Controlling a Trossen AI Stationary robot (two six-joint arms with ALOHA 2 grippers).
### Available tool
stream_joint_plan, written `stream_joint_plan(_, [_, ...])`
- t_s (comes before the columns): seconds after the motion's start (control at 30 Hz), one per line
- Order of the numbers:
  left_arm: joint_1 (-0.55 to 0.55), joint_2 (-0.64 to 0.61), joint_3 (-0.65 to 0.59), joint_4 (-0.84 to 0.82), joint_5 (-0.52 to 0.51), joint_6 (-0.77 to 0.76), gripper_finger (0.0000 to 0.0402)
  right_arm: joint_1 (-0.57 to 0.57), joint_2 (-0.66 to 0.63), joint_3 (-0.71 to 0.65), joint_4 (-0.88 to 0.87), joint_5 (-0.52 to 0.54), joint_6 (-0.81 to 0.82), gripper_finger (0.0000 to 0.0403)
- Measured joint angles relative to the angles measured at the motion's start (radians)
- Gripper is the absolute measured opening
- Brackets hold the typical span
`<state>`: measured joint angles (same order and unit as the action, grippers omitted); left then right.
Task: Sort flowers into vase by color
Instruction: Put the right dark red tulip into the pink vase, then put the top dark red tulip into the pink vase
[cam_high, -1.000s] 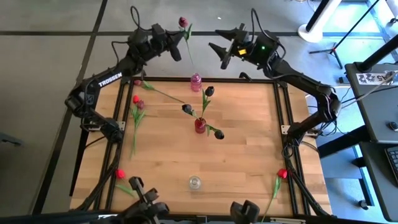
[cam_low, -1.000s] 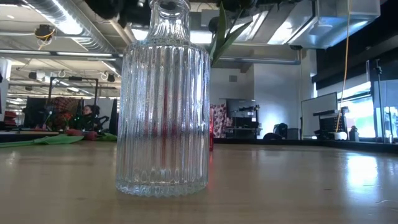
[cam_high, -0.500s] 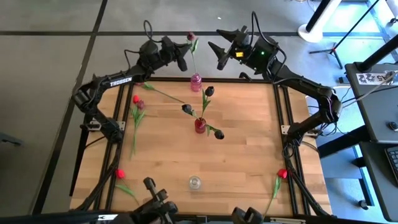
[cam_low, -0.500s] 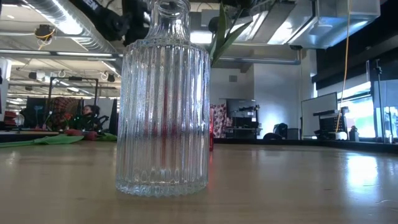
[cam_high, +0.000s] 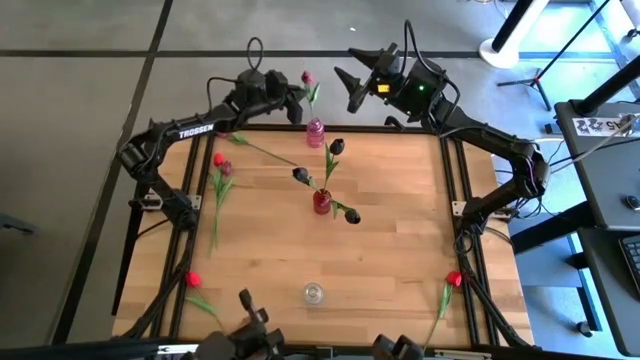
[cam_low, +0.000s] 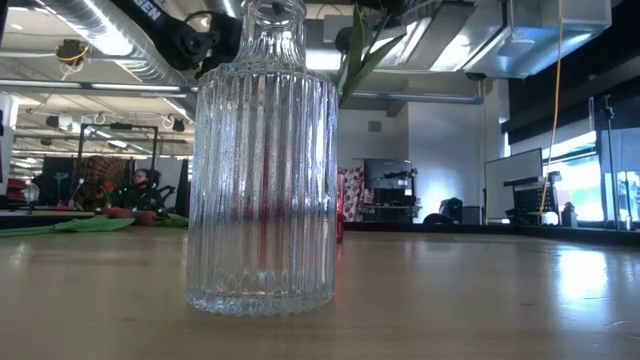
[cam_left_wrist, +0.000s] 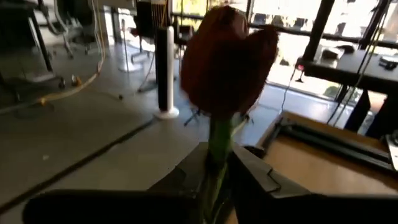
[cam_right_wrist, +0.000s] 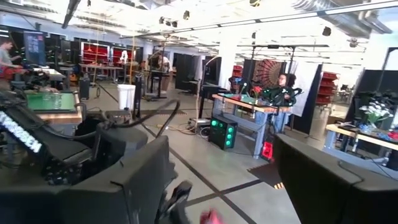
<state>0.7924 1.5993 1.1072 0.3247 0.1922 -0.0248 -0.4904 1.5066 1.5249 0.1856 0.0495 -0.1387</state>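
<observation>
Wooden table (cam_high: 390, 250) in a black frame; beyond it – desks, a white fan stand (cam_left_wrist: 166, 74), seated people.

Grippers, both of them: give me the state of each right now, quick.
Left gripper: closed on the stem of a magenta tulip, above the pink vase.
Right gripper: open, holding nothing, beyond the table's far edge.

Left hand (cam_high: 292, 101) raised, fingers pinched close; right hand (cam_high: 354, 82) opposite, much higher, fingers spread wide.
</observation>
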Motion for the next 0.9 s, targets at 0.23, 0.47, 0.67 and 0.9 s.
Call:
stream_joint_plan(0.23, [0.016,-0.031,0.040,-0.288,0.002,-0.153,0.0112,0.000,0.000,0.000,-0.001,0.011,0.001,0.0285])
stream_joint_plan(0.47, [0.042,-0.047,0.160,-0.698,-0.026,-0.156,0.0131,0.000,0.000,0.000,-0.003,0.011,0.002,0.0285])
stream_joint_plan(0.67, [0.079,-0.100,0.160,-0.751,-0.048,-0.216,0.0132,-0.001,0.000,0.000,-0.011,0.012,0.001,0.0285])
stream_joint_plan(0.9, [0.132,-0.296,0.158,-0.777,-0.144,-0.286,0.0123,-0.001,-0.021,-0.001,-0.039,0.010,0.004,0.0285])
